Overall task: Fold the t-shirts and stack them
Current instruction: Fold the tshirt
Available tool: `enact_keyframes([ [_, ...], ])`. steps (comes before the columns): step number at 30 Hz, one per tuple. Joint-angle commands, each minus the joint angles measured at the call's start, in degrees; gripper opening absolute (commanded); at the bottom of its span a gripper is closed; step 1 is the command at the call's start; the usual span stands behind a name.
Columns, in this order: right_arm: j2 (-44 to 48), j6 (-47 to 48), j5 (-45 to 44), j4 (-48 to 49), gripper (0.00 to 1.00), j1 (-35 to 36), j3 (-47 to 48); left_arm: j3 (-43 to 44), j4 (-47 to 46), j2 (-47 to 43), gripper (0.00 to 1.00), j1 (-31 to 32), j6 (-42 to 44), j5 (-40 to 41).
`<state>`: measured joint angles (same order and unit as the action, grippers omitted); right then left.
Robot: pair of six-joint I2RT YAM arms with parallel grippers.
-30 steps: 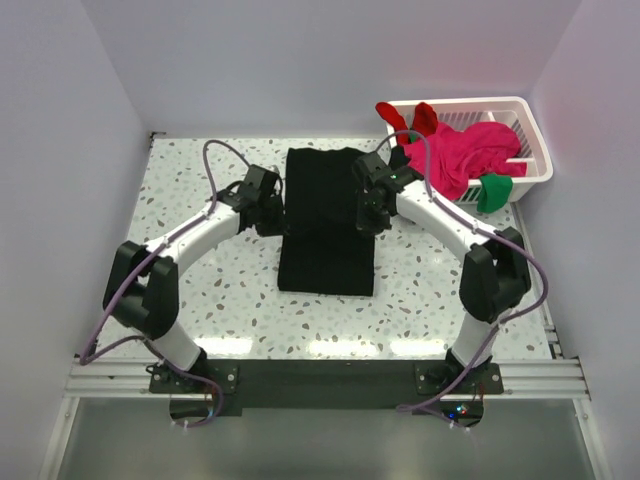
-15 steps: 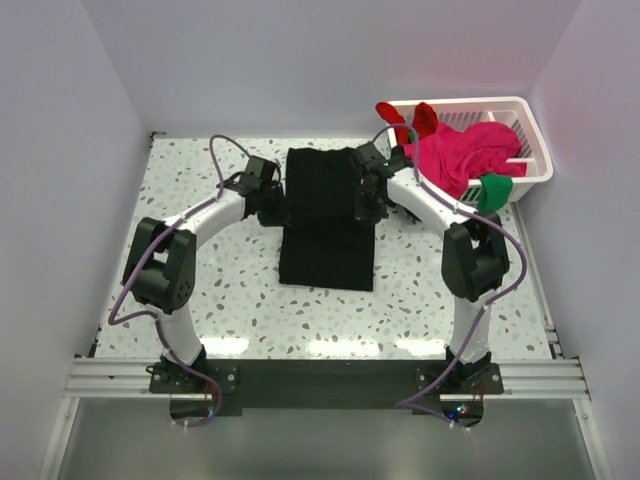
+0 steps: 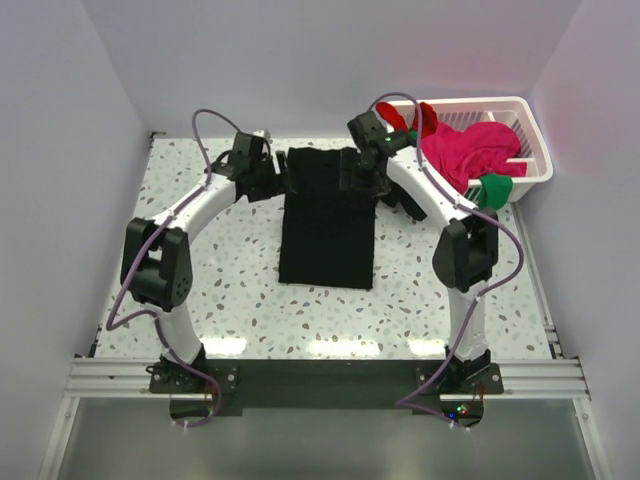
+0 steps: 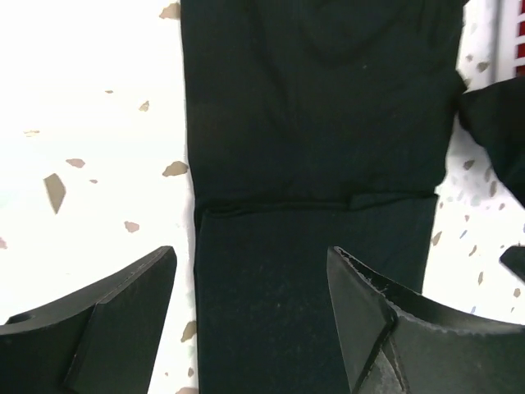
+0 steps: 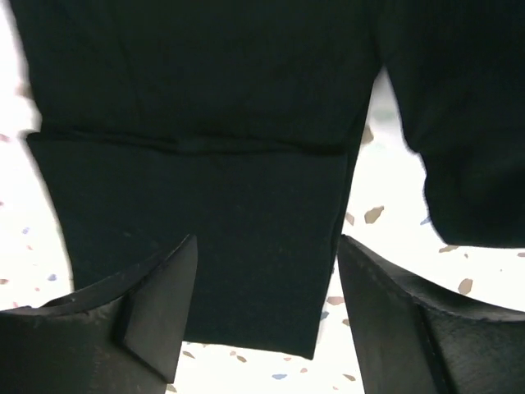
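- At tabletop [image 3: 200,290] centre: black t-shirt [image 3: 328,225] lies flat, folded into a narrow strip.
- left arm [image 3: 205,205] and right arm [image 3: 425,195] flank its far end. Both jaws are spread, pinching nothing; I reckon the fold's just released.
- A second ago both sat nearer me, mid-shirt.
- other shirts [image 3: 465,150] wait in basket [image 3: 530,140].

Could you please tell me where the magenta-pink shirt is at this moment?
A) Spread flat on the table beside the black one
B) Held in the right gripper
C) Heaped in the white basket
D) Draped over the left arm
C: the magenta-pink shirt lies bunched inside the white basket at the far right, while the folded black t-shirt lies on the table.
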<state>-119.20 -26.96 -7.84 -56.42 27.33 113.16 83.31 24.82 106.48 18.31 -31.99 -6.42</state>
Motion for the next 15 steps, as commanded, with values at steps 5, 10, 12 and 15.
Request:
enact_keyframes([
  [5, 9.5, 0.9, 1.2, 0.3, 0.74, -0.3, -2.2, -7.1, -4.9, -11.5, 0.79, -0.6, 2.5, -1.9],
  [10, 20.0, -1.8, 4.8, 8.3, 0.74, -0.3, -21.6, -20.2, -7.3, -18.5, 0.79, -0.5, 0.8, -3.4],
  [12, 22.6, -3.5, 7.2, 10.4, 0.73, -0.3, -27.2, -24.7, -7.7, -20.9, 0.79, -0.5, 0.3, -3.6],
  [15, 27.1, -6.1, 10.2, 14.8, 0.72, -0.2, -37.6, -30.1, -8.0, -23.8, 0.79, -0.5, -0.6, -4.0],
])
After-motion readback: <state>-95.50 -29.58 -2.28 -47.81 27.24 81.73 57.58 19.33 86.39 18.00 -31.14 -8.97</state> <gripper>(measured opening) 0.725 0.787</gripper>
